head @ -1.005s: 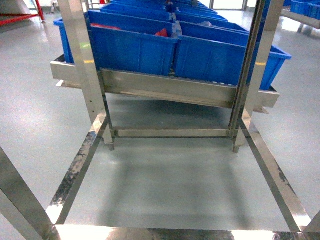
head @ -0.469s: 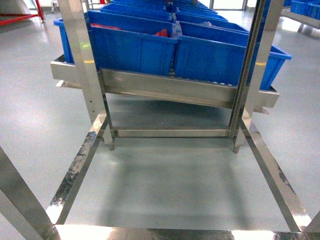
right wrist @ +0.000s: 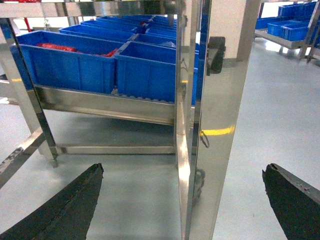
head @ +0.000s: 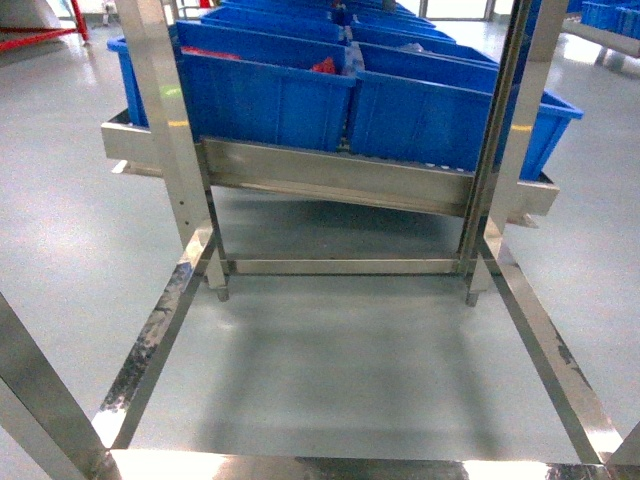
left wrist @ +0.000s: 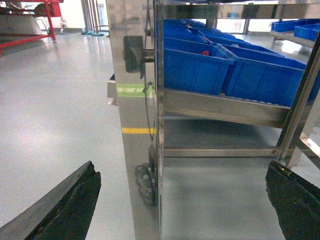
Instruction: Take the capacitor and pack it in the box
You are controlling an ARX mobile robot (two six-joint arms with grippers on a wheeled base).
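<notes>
No capacitor and no box show in any view. My left gripper (left wrist: 181, 167) is open in the left wrist view, its dark fingers (left wrist: 70, 205) spread wide with nothing between them. It faces a steel post (left wrist: 135, 125) of the rack some way ahead. In the right wrist view my right gripper (right wrist: 183, 167) is also open and empty, facing another steel post (right wrist: 215, 125). Neither gripper appears in the head view.
A steel rack (head: 330, 175) stands ahead, carrying big blue bins (head: 265, 95) on a sloped shelf. One bin holds red items (head: 325, 67). Low steel frame rails (head: 150, 340) run along the grey floor toward me on both sides. More blue bins (right wrist: 295, 20) stand far right.
</notes>
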